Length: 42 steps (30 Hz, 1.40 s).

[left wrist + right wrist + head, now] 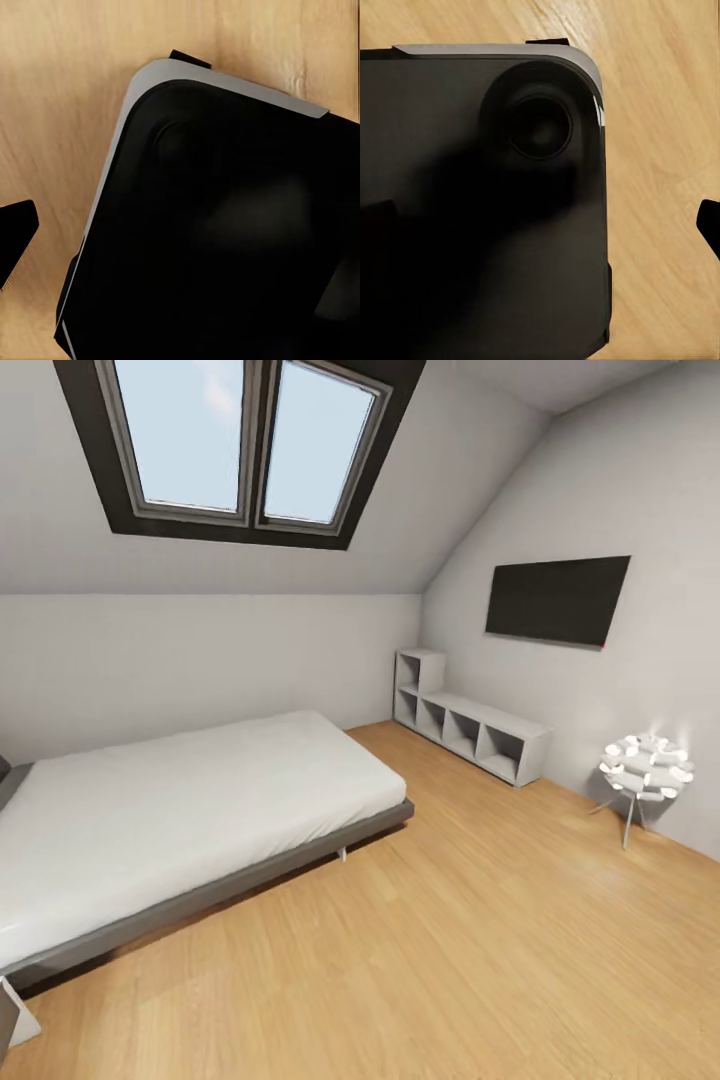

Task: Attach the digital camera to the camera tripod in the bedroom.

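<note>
I am in the bedroom, with its light wood floor, sloped ceiling and dark-framed skylight. The digital camera and the camera tripod are out of view. My left gripper hangs open over the robot's black, grey-rimmed base, one dark fingertip showing against the floor. My right gripper is open too, above the same base, with a fingertip over the wood. Nothing is held in either.
A low grey-and-white bed lies to the left. A white cube shelf and a dark wall screen are at the far right wall. A white ball lamp on thin legs stands at the right. Open wood floor stretches ahead.
</note>
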Available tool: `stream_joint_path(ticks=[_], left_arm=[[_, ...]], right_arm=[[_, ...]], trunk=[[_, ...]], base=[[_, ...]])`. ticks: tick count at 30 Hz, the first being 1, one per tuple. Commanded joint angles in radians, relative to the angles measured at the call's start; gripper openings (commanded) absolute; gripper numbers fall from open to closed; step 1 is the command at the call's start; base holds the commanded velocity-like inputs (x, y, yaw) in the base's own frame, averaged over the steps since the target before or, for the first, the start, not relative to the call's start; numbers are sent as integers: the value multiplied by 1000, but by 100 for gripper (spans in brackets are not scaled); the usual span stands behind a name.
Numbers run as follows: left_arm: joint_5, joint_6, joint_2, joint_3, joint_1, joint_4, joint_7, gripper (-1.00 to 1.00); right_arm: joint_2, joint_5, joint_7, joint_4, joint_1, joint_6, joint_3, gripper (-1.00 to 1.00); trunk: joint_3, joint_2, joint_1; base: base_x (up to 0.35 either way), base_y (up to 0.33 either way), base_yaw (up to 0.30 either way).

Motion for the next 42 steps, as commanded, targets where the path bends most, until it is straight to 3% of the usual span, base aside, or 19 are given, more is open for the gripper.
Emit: stream_joint_path(ticks=[1,42], left_arm=[[3,-2,0,0,0,-1,0,100],[6,1,0,3,0,-1,0,100]], right_arm=[[0,-4,0,-1,0,-3,-2,100],[0,-3,0,-1,0,-3,-2,100]], trunk=[[-1,0,0],[-1,0,0]], base=[[0,0,-292],[0,0,-292]])
